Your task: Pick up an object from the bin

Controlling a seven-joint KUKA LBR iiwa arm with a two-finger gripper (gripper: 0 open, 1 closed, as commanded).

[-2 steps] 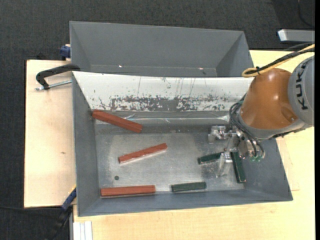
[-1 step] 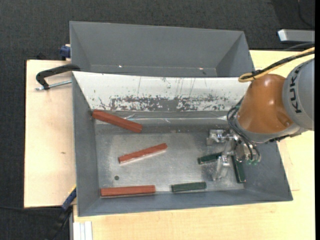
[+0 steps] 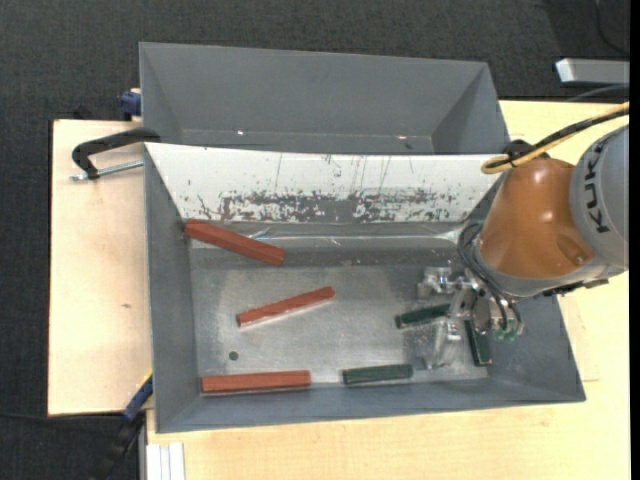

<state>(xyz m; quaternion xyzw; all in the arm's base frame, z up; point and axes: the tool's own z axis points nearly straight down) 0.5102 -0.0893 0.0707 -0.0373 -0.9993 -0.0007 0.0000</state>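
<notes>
Orange cover (image 3: 530, 223): part of the arm's wrist, highest over the bin (image 3: 165, 298), at the right of the frame; it hides some of the bin's right side.
Gripper (image 3: 452, 330): low in the lower right of the bin, down near the floor; whether it is apart or together I cannot tell.
Nearest thing: a short dark green stick (image 3: 422, 317), lying flat just left of the gripper with one end running in under it; contact cannot be made out.
Progress: as I judge it, nothing is lifted yet, so the grasp and the lift are both left.
Second green stick (image 3: 377, 374): lower middle, by the front wall, apart from the gripper.
Red-brown sticks: upper stick (image 3: 235, 241) at the back wall, middle stick (image 3: 285, 308) tilted, lower stick (image 3: 255, 381) along the front wall; all well apart from the gripper.
In the way: the right wall (image 3: 545, 338) is close beside the gripper, so I judge there is little room there.
</notes>
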